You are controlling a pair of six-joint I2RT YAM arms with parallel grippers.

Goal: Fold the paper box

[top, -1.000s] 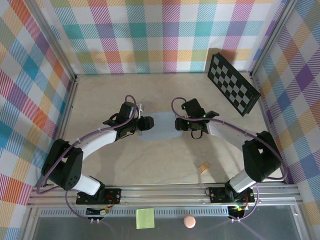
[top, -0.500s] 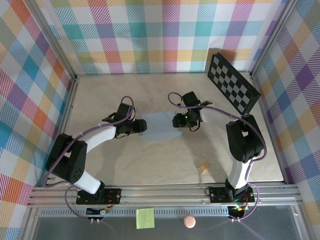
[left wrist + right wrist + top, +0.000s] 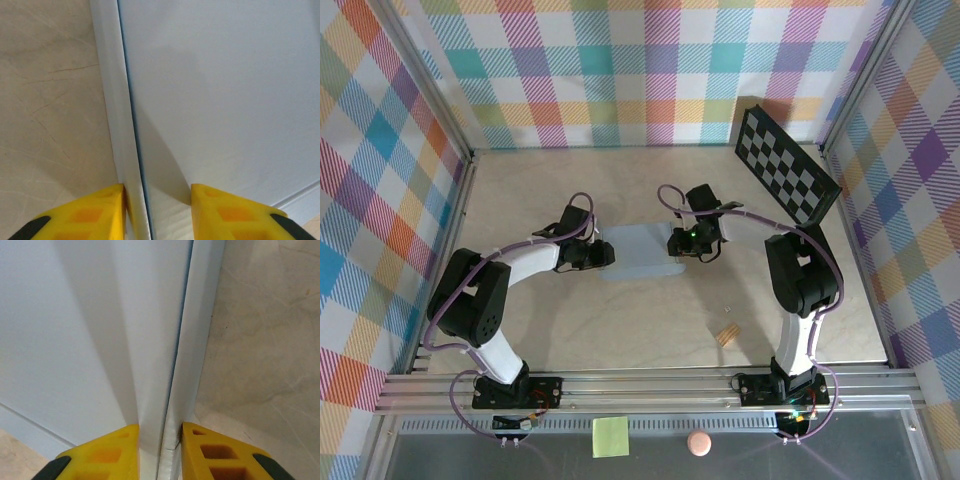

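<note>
The paper box [image 3: 640,255] lies flat on the table [image 3: 620,330], left of the checkerboard panel [image 3: 787,168] and nearer the arm bases than it. The right arm rises steeply from its base below the panel, bends at the elbow and reaches away from the panel to the box's panel-side edge. There the right gripper [image 3: 160,432] is closing on the upturned edge strip between its yellow fingers [image 3: 100,455]. The left arm bows outward, far from the panel, and its forearm runs back toward the panel. The left gripper [image 3: 157,192] straddles the box's far edge with jaws spread: one finger is against the fold, the other stands off on the flat panel. From above, both wrists hide their fingertips, and the wrist views cut the fingers off at the bottom. The box's creases are faint. Bare table lies between box and panel.
</note>
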